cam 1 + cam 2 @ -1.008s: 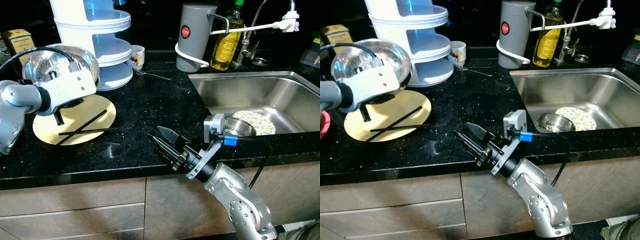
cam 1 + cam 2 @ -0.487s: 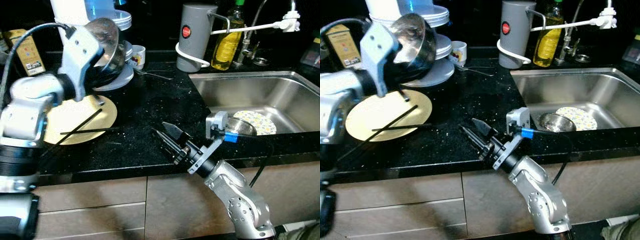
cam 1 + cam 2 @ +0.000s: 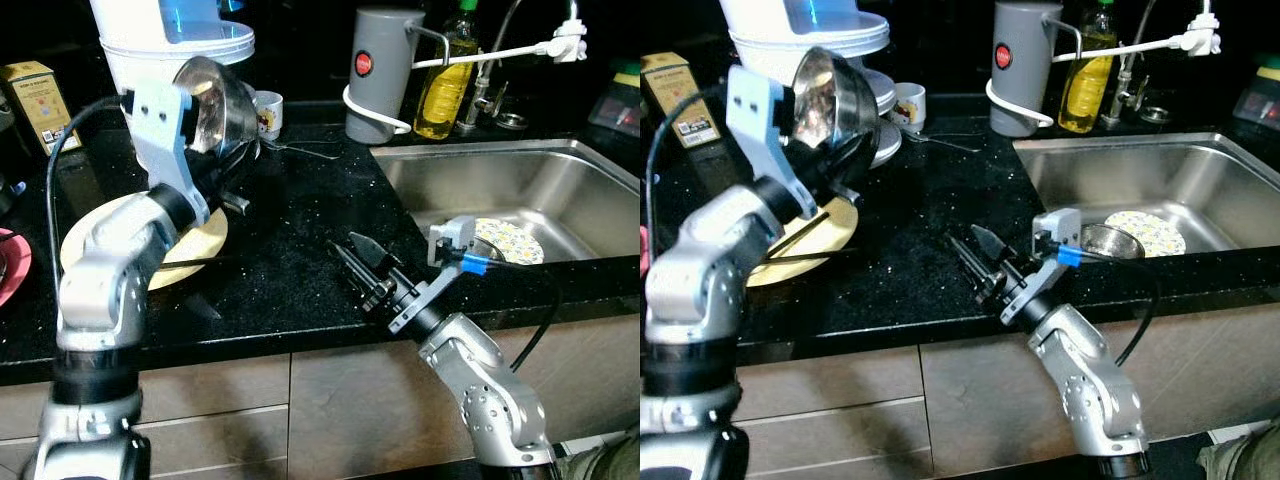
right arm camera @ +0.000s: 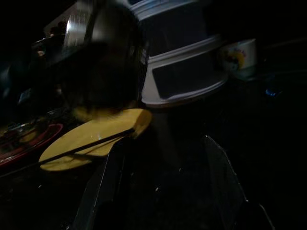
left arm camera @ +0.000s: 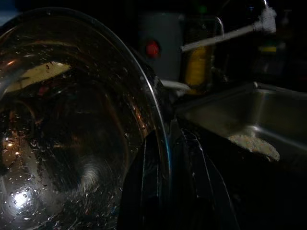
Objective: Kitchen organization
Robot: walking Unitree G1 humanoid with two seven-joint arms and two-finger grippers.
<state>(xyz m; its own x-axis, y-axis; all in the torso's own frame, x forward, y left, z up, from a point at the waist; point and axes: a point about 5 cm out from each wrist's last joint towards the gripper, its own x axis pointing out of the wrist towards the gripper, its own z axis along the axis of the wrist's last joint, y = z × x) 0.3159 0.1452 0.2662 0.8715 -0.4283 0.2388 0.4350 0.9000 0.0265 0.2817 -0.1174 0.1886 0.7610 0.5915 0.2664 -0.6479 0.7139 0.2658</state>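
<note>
One steel bowl (image 3: 215,105) (tilted), two chopsticks (image 3: 800,245).

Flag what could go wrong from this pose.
1. The left gripper pinches only the rim of the wet steel bowl, held tilted on edge; it may slip or swing.
2. The bowl hangs close beside the white tiered rack and above the yellow plate with chopsticks; a drop or sweep could knock them.
</note>
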